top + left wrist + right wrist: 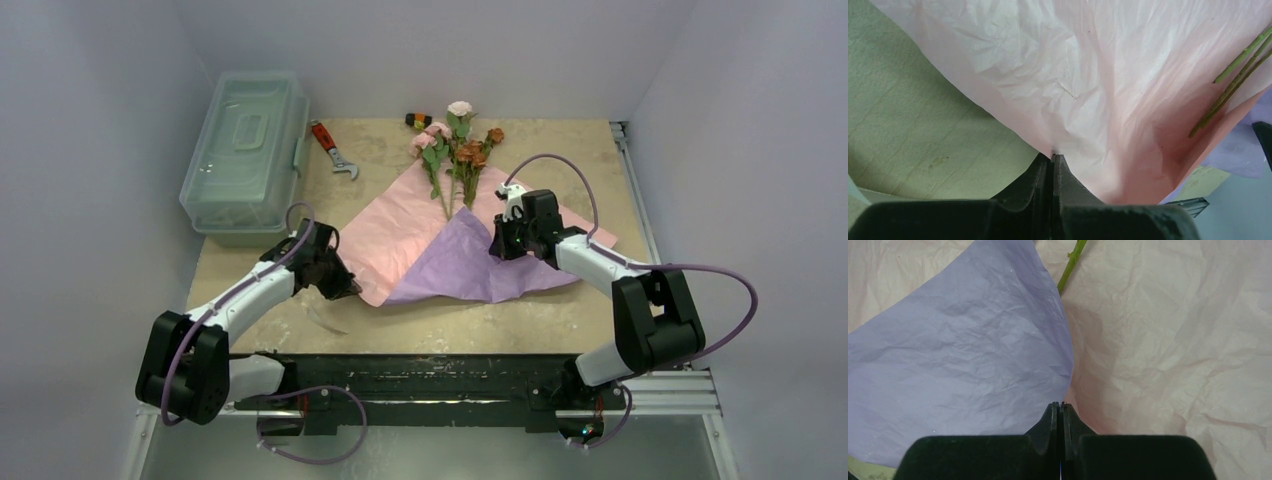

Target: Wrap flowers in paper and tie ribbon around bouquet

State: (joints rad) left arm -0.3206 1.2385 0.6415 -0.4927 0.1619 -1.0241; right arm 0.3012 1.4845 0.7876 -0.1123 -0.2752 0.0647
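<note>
You are pinching the left edge of the paper (395, 235) with the left gripper (1053, 157), its folded lilac flap with the right gripper (1062, 405); flowers (455, 145) are lying mid-sheet, table (450, 325) showing around the edges.

Paper (400, 235): thin sheet, matt, finely crinkled all over, pink on one face and lilac on the other; flowers (455, 150): slim green stems with a smooth, dull skin, blooms of soft matt petals. Table (560, 320): beige top, matt, mottled and faintly veined like stone or laminate; box (245, 150): pale green translucent plastic, smooth with a light sheen; wrench (333, 150): bright bare metal head, red coated handle. Left gripper (1053, 156) and right gripper (1062, 405): black matt plastic fingers, smooth-faced; cables (560, 165): glossy purple sheathing.
</note>
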